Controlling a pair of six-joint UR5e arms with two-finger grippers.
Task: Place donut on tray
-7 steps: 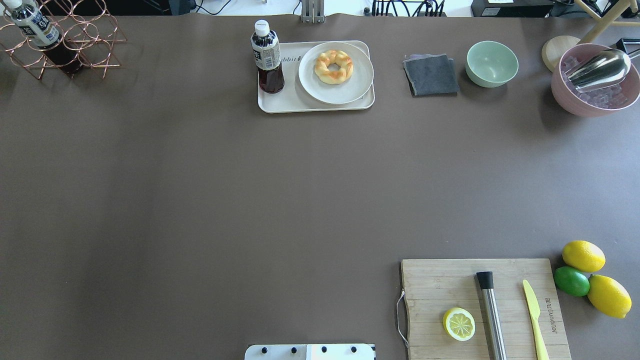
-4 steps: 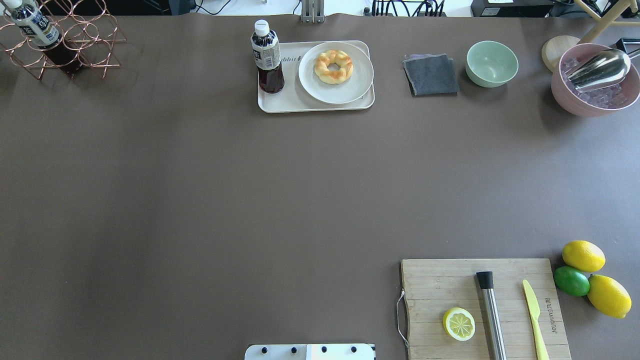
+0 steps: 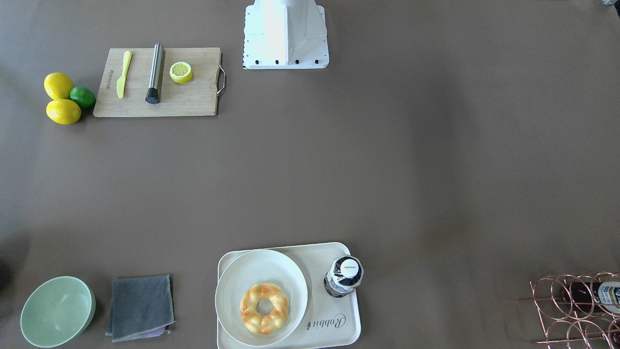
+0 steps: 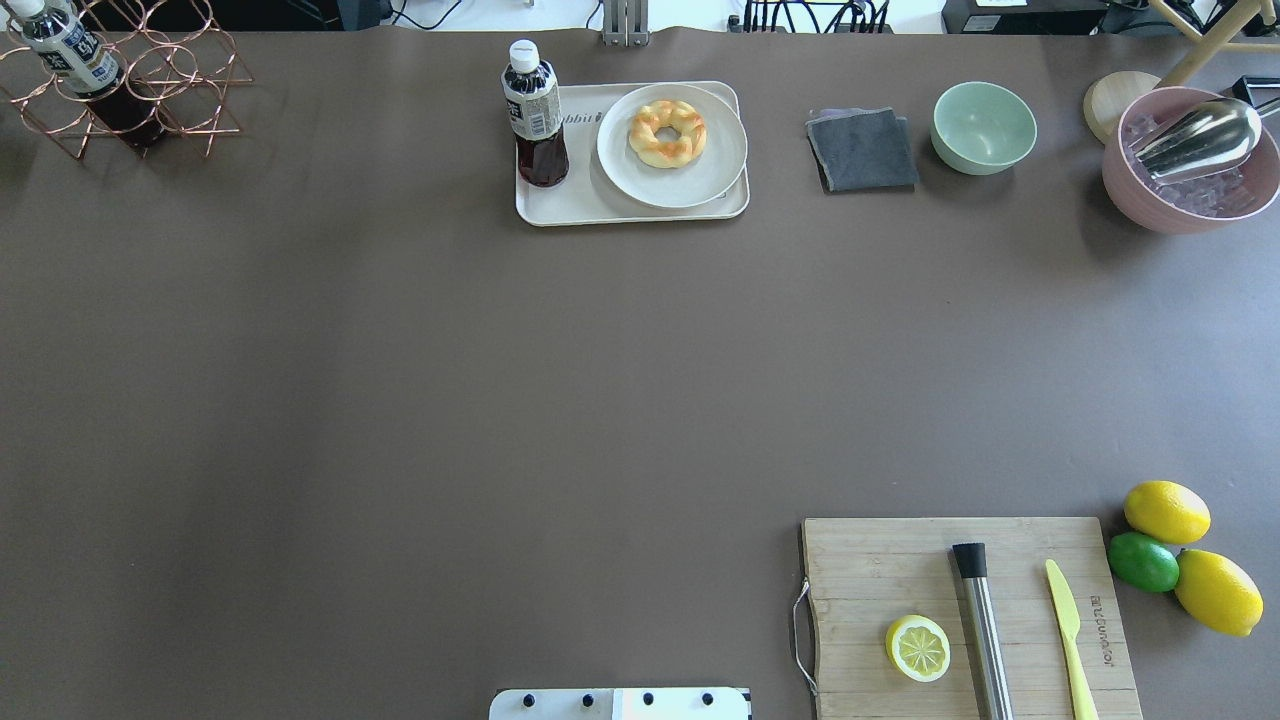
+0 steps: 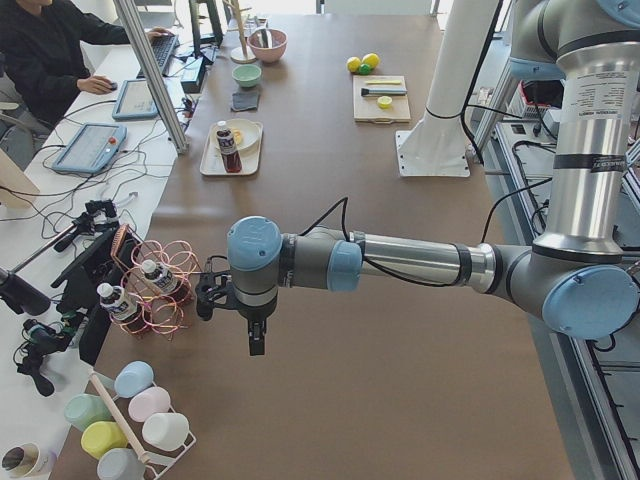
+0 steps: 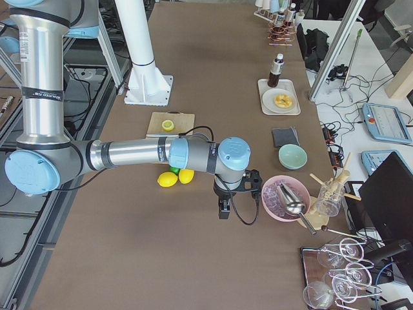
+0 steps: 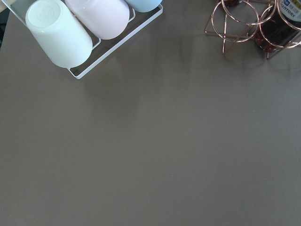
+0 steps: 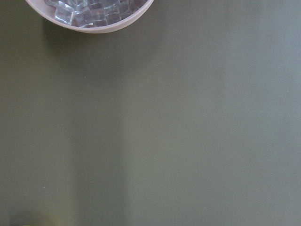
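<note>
The donut (image 4: 667, 133), a braided golden ring, lies on a round white plate (image 4: 700, 178) that sits on the cream tray (image 4: 560, 205) at the table's far middle. It also shows in the front-facing view (image 3: 264, 308), with the tray (image 3: 339, 329) under the plate. My left gripper (image 5: 252, 340) shows only in the exterior left view, over the table's left part near the copper rack. My right gripper (image 6: 224, 210) shows only in the exterior right view, near the pink bowl. I cannot tell whether either is open or shut. Both are far from the tray.
A dark drink bottle (image 4: 536, 115) stands on the tray's left part. A grey cloth (image 4: 862, 150), a green bowl (image 4: 984, 127) and a pink ice bowl with a scoop (image 4: 1190, 165) lie to the right. A cutting board (image 4: 965, 615) with a lemon half, muddler and knife is front right. A copper bottle rack (image 4: 130, 85) is far left.
</note>
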